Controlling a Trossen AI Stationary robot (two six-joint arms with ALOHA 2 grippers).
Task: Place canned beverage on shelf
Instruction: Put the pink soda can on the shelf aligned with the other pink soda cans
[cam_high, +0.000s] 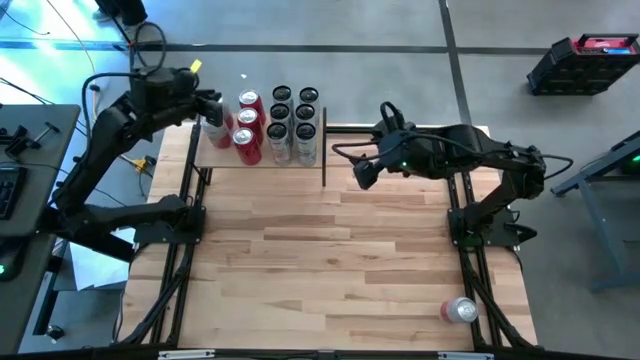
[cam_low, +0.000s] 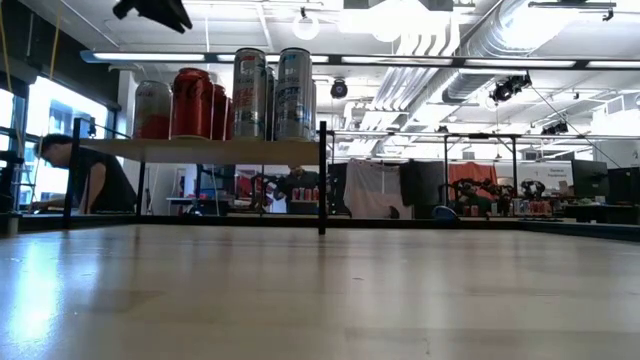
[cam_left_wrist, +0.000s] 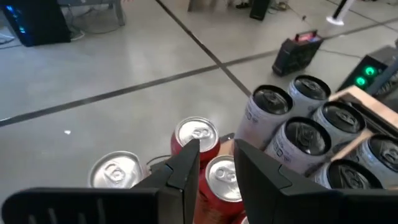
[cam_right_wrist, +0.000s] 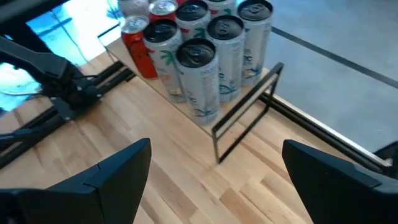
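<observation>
Above the far-left part of the shelf (cam_high: 262, 160) the left gripper (cam_high: 212, 108) is seen, its fingers (cam_left_wrist: 186, 168) drawn close together with only a narrow gap and nothing held between them. Directly beneath and just beyond those fingertips, the red cans (cam_high: 248, 128) are stood upright on the shelf, and beside them the six silver cans (cam_high: 293, 124) are grouped in two rows. Farther along the table, the right gripper (cam_high: 362, 172) is held above the tabletop (cam_high: 330, 270) just past the shelf's black post (cam_high: 324, 150), its fingers (cam_right_wrist: 112, 174) spread wide and empty. Well in front of that gripper, near the table's near-right corner, a single can (cam_high: 459, 311) is left standing upright.
</observation>
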